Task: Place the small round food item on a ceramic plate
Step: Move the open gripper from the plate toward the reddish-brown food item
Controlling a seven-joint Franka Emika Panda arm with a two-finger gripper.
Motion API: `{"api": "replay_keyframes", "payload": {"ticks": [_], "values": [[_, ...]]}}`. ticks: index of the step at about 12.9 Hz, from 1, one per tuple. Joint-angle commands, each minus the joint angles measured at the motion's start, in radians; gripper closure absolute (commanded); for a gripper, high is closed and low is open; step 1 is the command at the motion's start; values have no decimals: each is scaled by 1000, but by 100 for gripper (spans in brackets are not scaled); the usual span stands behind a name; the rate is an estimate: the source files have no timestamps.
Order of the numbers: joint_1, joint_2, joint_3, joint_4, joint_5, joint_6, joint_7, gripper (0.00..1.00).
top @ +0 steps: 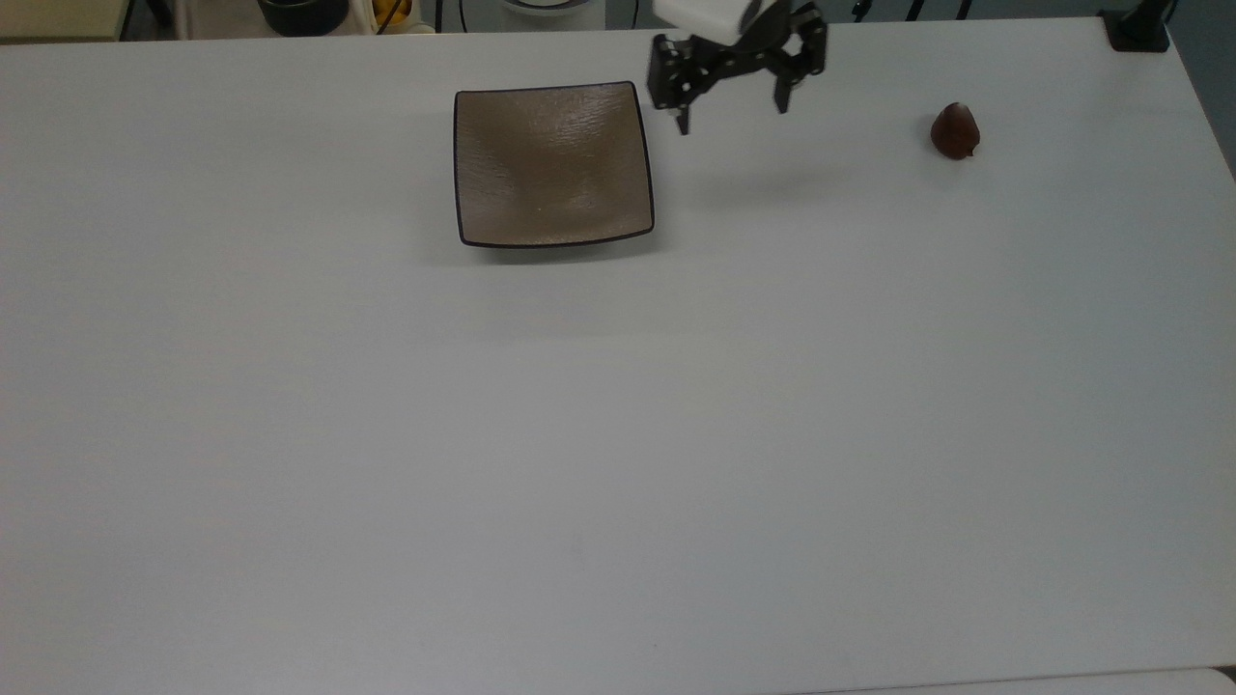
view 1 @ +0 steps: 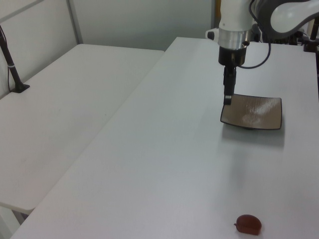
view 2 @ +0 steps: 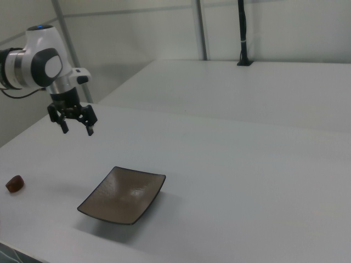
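In the top view, the square taupe ceramic plate (top: 553, 164) is sitting upper centre on the white surface (top: 618, 434). The black two-finger end effector (top: 731, 106) is hovering beside it, fingers spread, holding nothing. The small glossy reddish-brown round food item (top: 955, 131) is lying upper right; likely light, hard, slippery, best pinched across its widest part.

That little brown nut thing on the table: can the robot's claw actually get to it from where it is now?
Probably yes. The food item lies alone on bare table, with nothing between it and the open gripper, which hangs above the table between the plate and the item in the top view.
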Motion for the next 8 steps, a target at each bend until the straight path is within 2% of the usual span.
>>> {"api": "replay_keyframes", "payload": {"ticks": [1,4,6,8], "values": [[109,35,11,-9,26,88,77,0],[131,100,95,2,26,134,131,0],[139,147,174,2,14,191,208,0],[197,192,189,3,0,226,254,0]]}}
